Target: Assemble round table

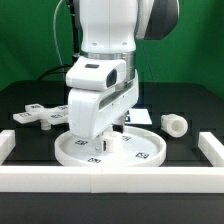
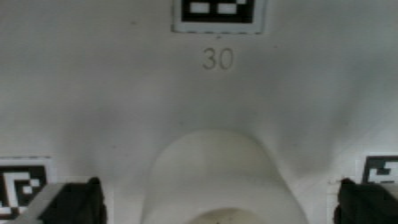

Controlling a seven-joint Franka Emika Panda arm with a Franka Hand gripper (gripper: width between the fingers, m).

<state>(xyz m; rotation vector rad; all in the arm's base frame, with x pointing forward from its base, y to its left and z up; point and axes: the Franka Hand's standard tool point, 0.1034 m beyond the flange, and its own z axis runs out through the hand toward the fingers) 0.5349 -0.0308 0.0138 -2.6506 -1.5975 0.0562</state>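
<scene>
The large rimmed round disc [image 1: 135, 150] lies flat on the black table at the front centre, with several square tags on its face. My gripper [image 1: 108, 137] hangs straight down over the disc's middle, just above its surface. In the wrist view the disc [image 2: 214, 95] fills the frame, with a raised central socket [image 2: 222, 175] between my fingers [image 2: 71, 203], which stand wide apart with nothing held. The flat cross-shaped base [image 1: 40, 116] lies at the exterior view's left. The short cylindrical leg [image 1: 175, 124] lies on its side at the exterior view's right.
Long white border rails [image 1: 120, 177] run along the front and both sides of the table. A flat white sheet [image 1: 142, 116] shows behind the disc, mostly hidden by the arm.
</scene>
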